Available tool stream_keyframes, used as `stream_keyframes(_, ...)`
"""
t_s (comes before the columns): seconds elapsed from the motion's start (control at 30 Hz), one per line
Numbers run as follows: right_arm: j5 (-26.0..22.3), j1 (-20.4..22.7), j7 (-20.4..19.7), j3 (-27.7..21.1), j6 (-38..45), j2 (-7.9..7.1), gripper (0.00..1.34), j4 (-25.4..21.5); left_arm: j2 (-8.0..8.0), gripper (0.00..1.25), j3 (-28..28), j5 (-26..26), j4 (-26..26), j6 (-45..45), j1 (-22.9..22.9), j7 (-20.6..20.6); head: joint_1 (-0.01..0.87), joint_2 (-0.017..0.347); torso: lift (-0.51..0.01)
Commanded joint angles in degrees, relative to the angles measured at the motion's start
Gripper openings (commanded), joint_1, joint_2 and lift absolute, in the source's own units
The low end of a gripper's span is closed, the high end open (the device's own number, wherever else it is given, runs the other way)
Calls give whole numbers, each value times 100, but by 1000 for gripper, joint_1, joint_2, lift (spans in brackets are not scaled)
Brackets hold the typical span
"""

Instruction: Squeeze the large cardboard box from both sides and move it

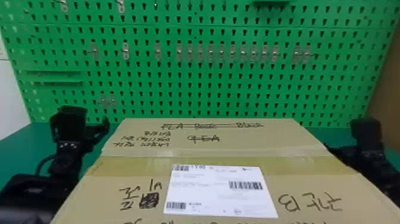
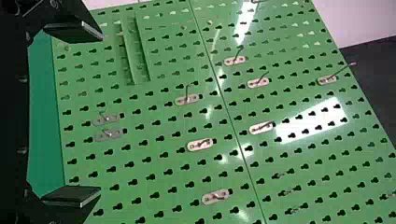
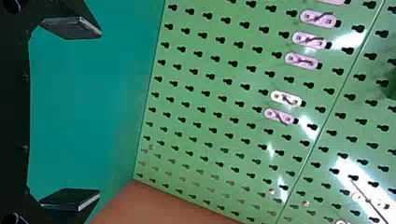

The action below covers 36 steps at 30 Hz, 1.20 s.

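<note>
One large cardboard box (image 1: 226,147) sits near in the head view, a white label (image 1: 220,193) on its top. The left tool (image 1: 90,117) is just beyond its left side, the right tool (image 1: 365,131) beside its right. A green pegboard (image 1: 190,73) with metal hooks (image 1: 126,51) stands at the far side. In the left wrist view, the left tool (image 2: 100,114) has its fingers wide apart, holding nothing. In the right wrist view, the right tool (image 3: 99,114) is likewise spread and unloaded.

The black left arm (image 1: 69,156) has a curved cable (image 1: 42,161) and, seemingly, pale screws (image 1: 68,145).
</note>
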Motion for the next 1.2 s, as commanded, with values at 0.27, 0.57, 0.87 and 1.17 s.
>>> stream_keyframes(0.27,9,-5,0,4,12,26,1236,0,-35,1121,20,0,0,0,5,6,398,51,-209)
stream_keyframes(0.57,-26,4,0,-23,29,35,1236,0,-53,1121,20,9,0,-9,-3,6,398,51,-209)
stream_keyframes(0.87,35,22,0,-40,29,18,1236,9,-62,1121,37,18,18,-18,-3,6,398,51,-209)
stream_keyframes(1.17,105,101,0,-163,-322,26,1236,167,-123,1121,160,79,149,-264,23,6,398,51,-209)
